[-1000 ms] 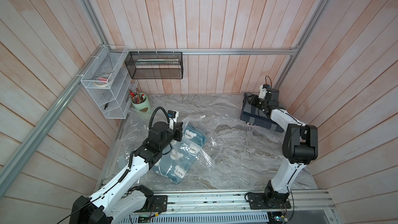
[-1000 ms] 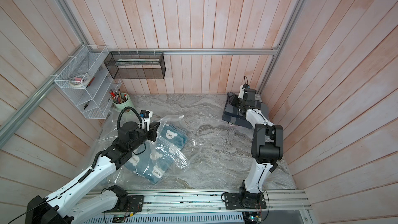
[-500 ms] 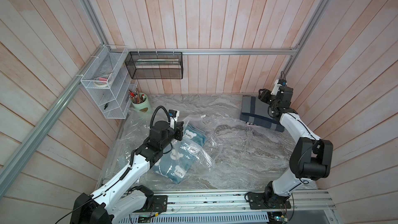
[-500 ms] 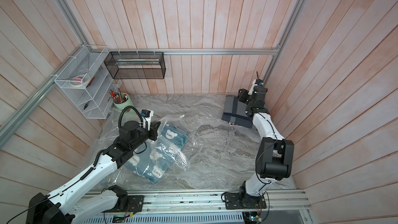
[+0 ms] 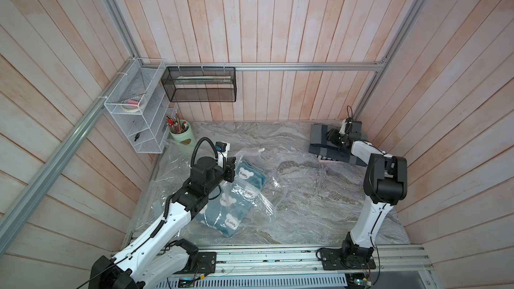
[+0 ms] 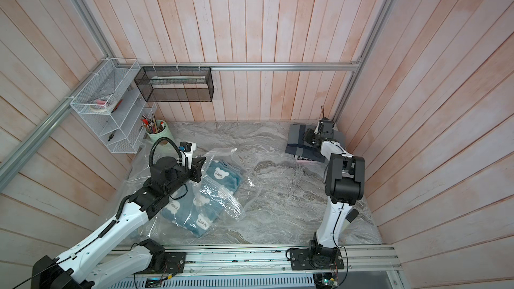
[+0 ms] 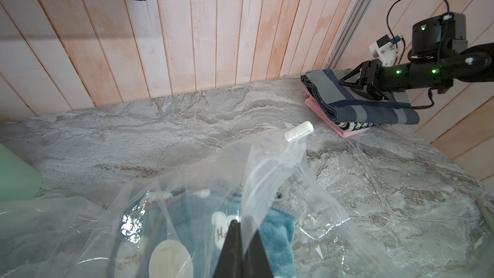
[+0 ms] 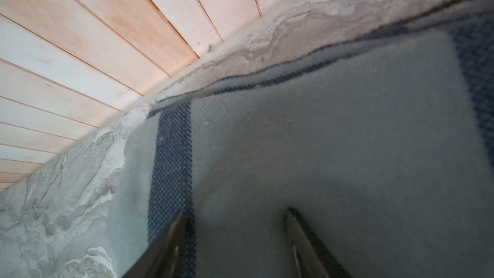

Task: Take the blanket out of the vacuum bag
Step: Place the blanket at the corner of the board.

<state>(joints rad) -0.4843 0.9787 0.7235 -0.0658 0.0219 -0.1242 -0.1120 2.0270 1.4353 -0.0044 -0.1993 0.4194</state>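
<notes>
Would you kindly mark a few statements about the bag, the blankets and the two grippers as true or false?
1. The left gripper is shut on the plastic of the vacuum bag. True.
2. The right gripper is clamped on the grey striped blanket. False: its jaws stand open over that blanket and grip nothing.
3. The white zip slider sits at an end of the bag's zip track. True.
4. The blue blanket lies stacked on the grey striped one. False: it lies across the table by the left gripper, partly under the bag's plastic.
</notes>
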